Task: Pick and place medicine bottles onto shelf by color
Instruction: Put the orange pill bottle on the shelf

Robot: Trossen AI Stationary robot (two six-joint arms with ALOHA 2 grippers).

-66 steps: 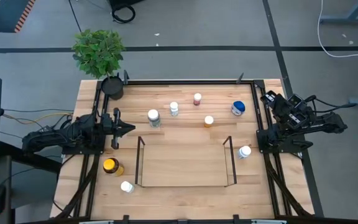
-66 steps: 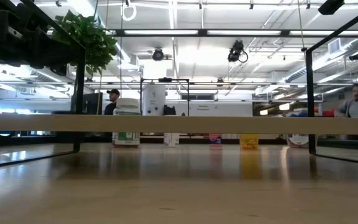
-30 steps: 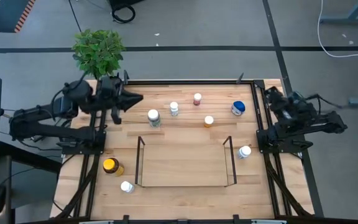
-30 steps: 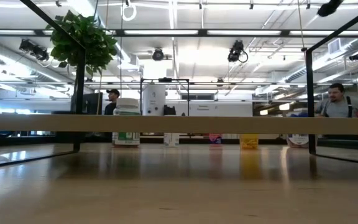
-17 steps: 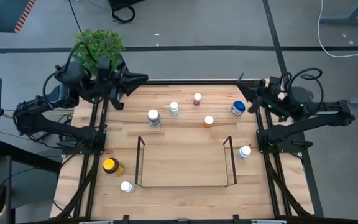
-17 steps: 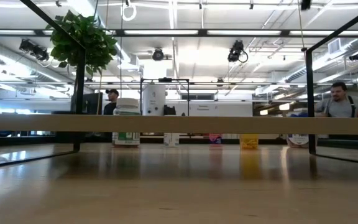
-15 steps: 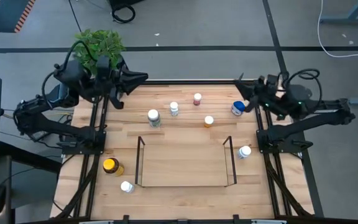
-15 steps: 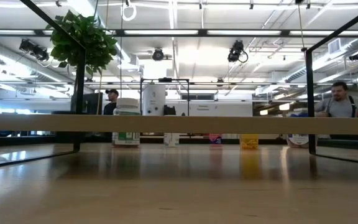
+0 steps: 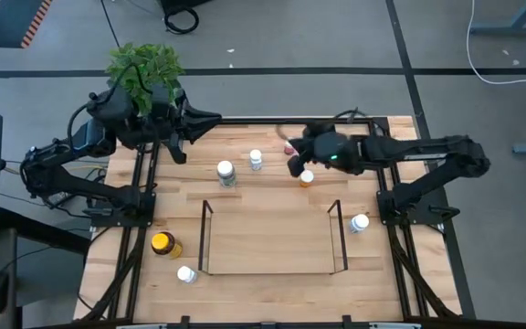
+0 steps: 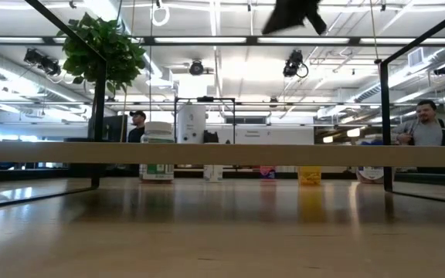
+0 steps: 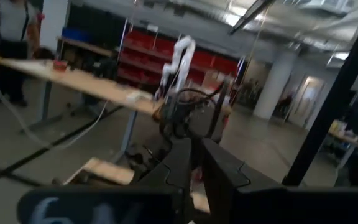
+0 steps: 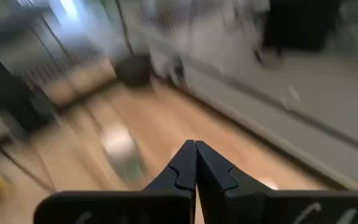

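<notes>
Several medicine bottles stand upright on the wooden table: white-capped ones (image 9: 226, 172) (image 9: 256, 160) (image 9: 361, 222) (image 9: 186, 274), an orange one (image 9: 307, 178) and an amber yellow-lidded jar (image 9: 163, 244). The white-capped pink bottle (image 9: 288, 144) peeks out beside my right arm. The black wire shelf (image 9: 272, 271) stands at the near middle with nothing on it. My right gripper (image 9: 292, 166) is shut, slants down and hovers over the far middle, just left of the orange bottle. My left gripper (image 9: 215, 117) is slightly open and held high at the far left corner, holding nothing.
A potted green plant (image 9: 144, 78) stands at the far left corner, right behind my left arm. Black frame rails (image 9: 272, 119) run round the table. The right arm (image 9: 409, 151) spans the far right part of the table. People stand in the room beyond.
My right gripper has swung from the table's right edge toward its left, out over the far middle, tipping over until it slants down; it stays shut. My left gripper has risen and drawn toward the far left corner by the plant. No bottle has moved.
</notes>
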